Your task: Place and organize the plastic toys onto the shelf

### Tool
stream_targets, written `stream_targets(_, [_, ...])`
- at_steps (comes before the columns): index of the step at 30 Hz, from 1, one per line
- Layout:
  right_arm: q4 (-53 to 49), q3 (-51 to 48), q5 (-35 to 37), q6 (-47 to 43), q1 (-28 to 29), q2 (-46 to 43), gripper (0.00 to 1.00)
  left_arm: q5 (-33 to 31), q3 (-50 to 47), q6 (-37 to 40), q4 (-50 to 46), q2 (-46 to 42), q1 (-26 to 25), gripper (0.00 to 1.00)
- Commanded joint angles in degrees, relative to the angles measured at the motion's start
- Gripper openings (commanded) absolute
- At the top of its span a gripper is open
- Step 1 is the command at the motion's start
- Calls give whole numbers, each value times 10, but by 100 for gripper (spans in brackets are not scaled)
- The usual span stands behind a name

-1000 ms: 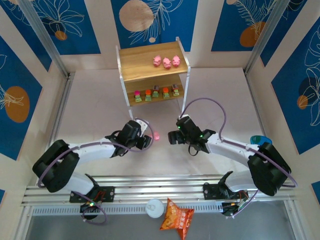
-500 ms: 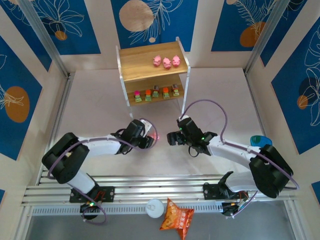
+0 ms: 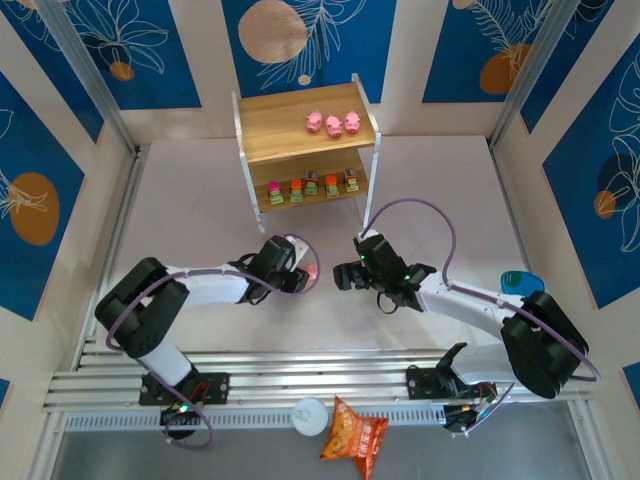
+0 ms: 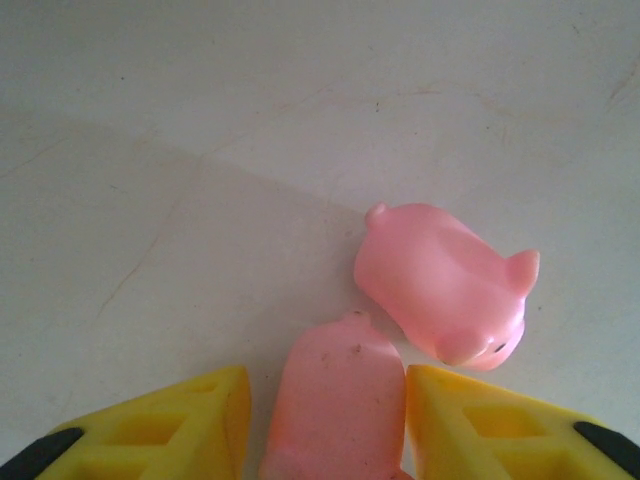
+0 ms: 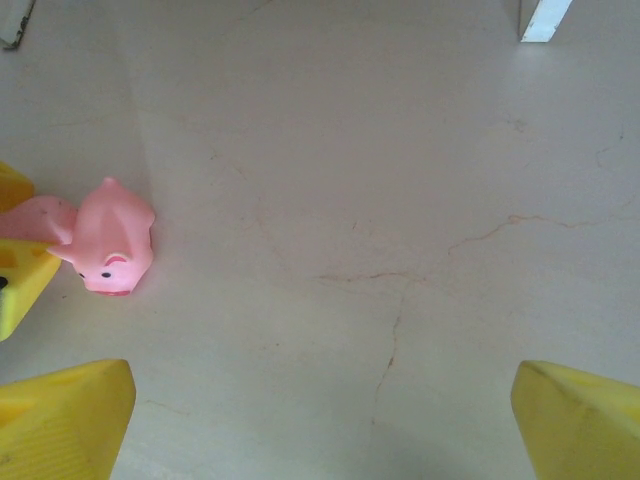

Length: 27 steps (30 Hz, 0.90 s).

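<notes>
The shelf point(image 3: 270, 125) at the far side holds three pink pigs point(image 3: 334, 123) on its top board and five blocky toys point(image 3: 311, 186) below. My left tool point(image 4: 325, 400) straddles a fourth pig point(image 4: 335, 385) on the counter point(image 4: 150, 200); I cannot tell whether it is clamped. Another pig point(image 4: 440, 285) lies just beyond. My right tool point(image 5: 320, 400) gapes wide.

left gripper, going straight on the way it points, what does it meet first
Probably the loose pink pig lying just ahead, slightly right of centre; a second pig sits between its fingers.
</notes>
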Motion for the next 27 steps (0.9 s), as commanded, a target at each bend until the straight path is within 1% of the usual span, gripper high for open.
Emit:
stream_targets(1, [7,-9,-12,-10,-3,-16,97,-7,16,6,-15,9,-3,45])
stream_targets(15, [5,-9,-14,-10,-5,-20,97,-14,17,2,-35,14,-2,43])
stream_targets(19, [5,-9,-13,-11,-5,-20,97,-18,15,2,-35,10,-2,38])
stream_targets(25, [5,-9,-14,-12,-5,-21,97,-20,10,-4,-34,5,-2,33])
stream_targets(27, [5,-9,-13,-12,-6,-21,97,-21,8,-5,-34,4,-3,30])
